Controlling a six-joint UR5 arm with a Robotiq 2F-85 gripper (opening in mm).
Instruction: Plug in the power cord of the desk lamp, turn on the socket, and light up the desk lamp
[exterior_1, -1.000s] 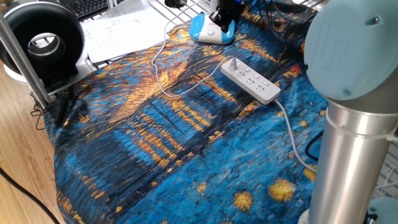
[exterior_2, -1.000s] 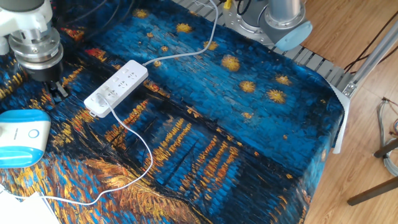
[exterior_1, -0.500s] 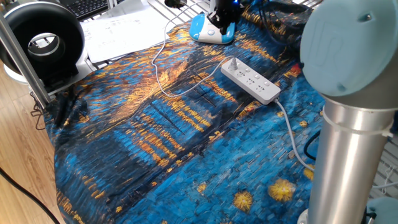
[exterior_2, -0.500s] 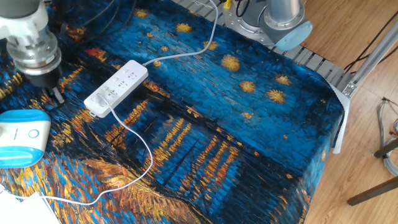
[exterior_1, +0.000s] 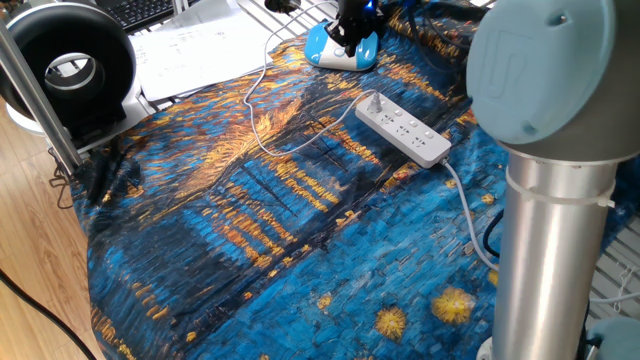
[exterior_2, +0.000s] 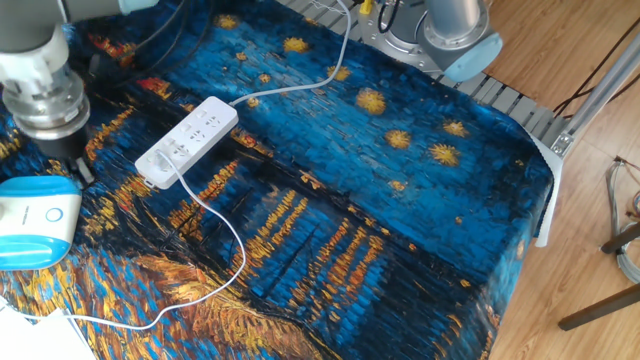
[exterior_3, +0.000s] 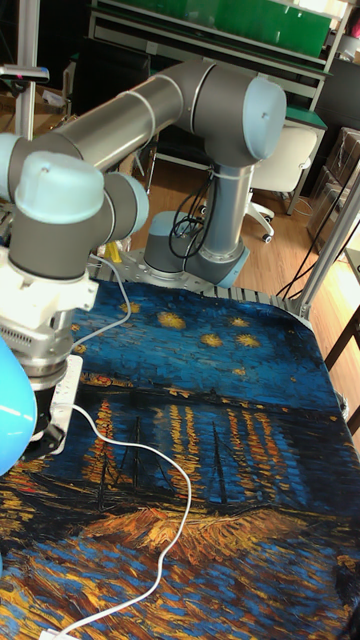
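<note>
The socket (exterior_1: 403, 128) (exterior_2: 188, 140) lies on the blue painted cloth, and the small white plug (exterior_1: 375, 103) of the power cord (exterior_2: 236, 262) sits in its end outlet. From there the thin cord (exterior_1: 258, 128) loops across the cloth to the far side. The desk lamp's blue and white base (exterior_1: 338, 50) (exterior_2: 35, 222) rests past that end of the strip. My gripper (exterior_2: 78, 170) (exterior_1: 350, 24) hangs just above the base's near edge, between base and strip, its dark fingers together and holding nothing. The tall fixed view shows the fingers below the wrist.
The strip's thick pale-grey cable (exterior_1: 466, 212) (exterior_2: 300, 88) runs off toward the arm's base (exterior_2: 455, 35). A black round fan (exterior_1: 68, 66), papers (exterior_1: 200, 45) and a metal post (exterior_1: 35, 95) stand beyond the cloth's edge. The arm's column (exterior_1: 550, 210) fills the right.
The gripper has moved away from the plugged end of the strip toward the lamp base. The strip, plug and cord have stayed where they were.
</note>
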